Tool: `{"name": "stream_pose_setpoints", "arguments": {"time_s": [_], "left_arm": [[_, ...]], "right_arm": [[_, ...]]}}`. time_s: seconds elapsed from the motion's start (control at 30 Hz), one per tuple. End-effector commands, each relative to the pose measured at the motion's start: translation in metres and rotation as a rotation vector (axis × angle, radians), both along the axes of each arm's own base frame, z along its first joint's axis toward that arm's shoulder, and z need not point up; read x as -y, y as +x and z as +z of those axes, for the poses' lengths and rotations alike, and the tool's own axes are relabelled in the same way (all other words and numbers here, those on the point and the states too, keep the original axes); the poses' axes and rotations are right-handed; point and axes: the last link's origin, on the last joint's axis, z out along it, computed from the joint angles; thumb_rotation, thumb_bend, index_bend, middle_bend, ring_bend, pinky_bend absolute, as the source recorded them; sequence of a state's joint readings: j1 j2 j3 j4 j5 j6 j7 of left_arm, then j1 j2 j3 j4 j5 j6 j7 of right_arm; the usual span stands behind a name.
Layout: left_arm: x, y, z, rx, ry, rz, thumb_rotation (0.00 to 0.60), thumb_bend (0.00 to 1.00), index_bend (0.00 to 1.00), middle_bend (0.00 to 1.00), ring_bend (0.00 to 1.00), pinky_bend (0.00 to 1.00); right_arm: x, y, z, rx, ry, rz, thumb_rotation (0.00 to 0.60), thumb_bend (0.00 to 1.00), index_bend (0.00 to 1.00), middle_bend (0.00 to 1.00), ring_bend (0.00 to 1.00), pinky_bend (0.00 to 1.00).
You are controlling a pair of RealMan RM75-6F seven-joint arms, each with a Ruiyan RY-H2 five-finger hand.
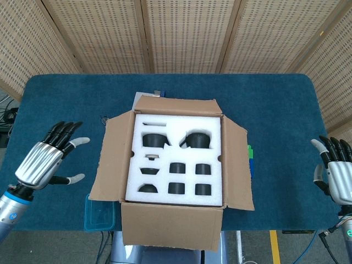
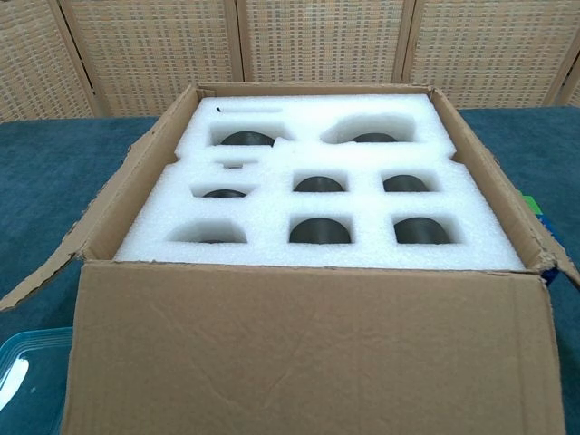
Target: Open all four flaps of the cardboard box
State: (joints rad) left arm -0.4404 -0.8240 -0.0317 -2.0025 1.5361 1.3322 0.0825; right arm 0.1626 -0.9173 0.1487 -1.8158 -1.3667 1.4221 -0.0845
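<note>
The cardboard box [image 1: 174, 155] sits mid-table with its flaps folded outward. The near flap [image 2: 308, 349] hangs down the front, the left flap [image 1: 111, 157] and right flap [image 1: 237, 168] slope outward, and the far flap [image 1: 179, 104] leans back. White foam [image 2: 317, 195] with several dark round pockets fills the inside. My left hand [image 1: 47, 159] hovers over the blue table to the left of the box, fingers spread, holding nothing. My right hand [image 1: 335, 173] is at the far right edge, fingers apart and empty. Neither hand shows in the chest view.
A clear blue-tinted plastic lid [image 1: 99, 214] lies by the box's front left corner, also seen as the lid [image 2: 23, 372] in the chest view. Green and blue items [image 1: 250, 159] peek out beside the right flap. The blue table [image 1: 66, 104] ends well beyond the hands.
</note>
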Motion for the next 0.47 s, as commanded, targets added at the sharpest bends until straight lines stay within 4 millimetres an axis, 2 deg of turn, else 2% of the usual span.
{"name": "stream_pose_setpoints", "arguments": {"time_s": [0.03,0.17,0.47], "left_arm": [[0.009,-0.023,-0.002,0.008,0.091,0.063,0.499,0.13,0.21,0.0,0.0,0.0],[0.021,-0.044,-0.007,-0.011,0.124,0.119,0.499,0.13,0.21,0.0,0.0,0.0],[0.051,-0.073,-0.013,-0.01,0.139,0.23,0.5,0.13,0.21,0.0,0.0,0.0]], "right_arm": [[-0.001,-0.002,-0.002,-0.011,-0.002,-0.004,0.6,0.78,0.13,0.09,0.0,0.0],[-0.003,-0.003,-0.004,-0.024,-0.006,-0.003,0.6,0.78,0.13,0.09,0.0,0.0],[-0.01,-0.006,-0.014,-0.039,-0.006,-0.006,0.6,0.78,0.13,0.09,0.0,0.0]]}}
